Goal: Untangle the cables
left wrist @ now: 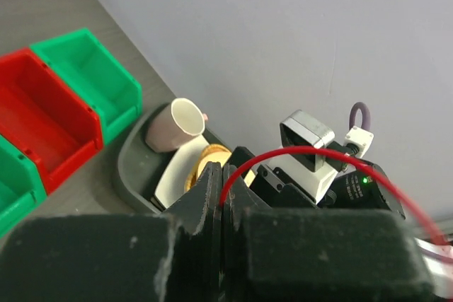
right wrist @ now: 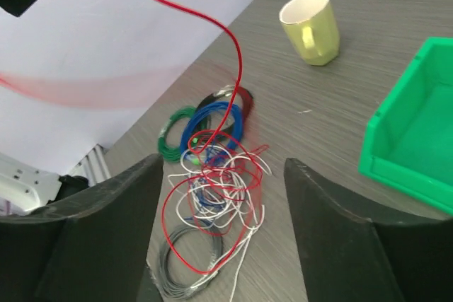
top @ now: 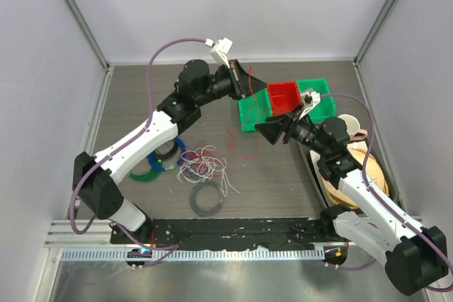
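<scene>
The cables (top: 205,164) lie in a loose tangle of white, red and blue-purple wires on the table, left of centre. They also show in the right wrist view (right wrist: 216,189). My left gripper (top: 246,88) is raised near the bins and shut on a red cable (left wrist: 304,149), pinched between its closed jaws (left wrist: 225,183). That red cable (right wrist: 212,19) runs from the gripper down into the tangle. My right gripper (top: 266,131) is open and empty. It hovers above the table, its fingers (right wrist: 113,231) framing the tangle from a distance.
A dark grey coil (top: 207,199) lies just in front of the tangle, with blue (top: 172,152) and green (top: 147,172) rings to its left. Red (top: 284,97) and green (top: 318,90) bins stand at the back. A tray with a mug (left wrist: 177,124) and plates is on the right. A yellow-green mug (right wrist: 311,26) stands on the table.
</scene>
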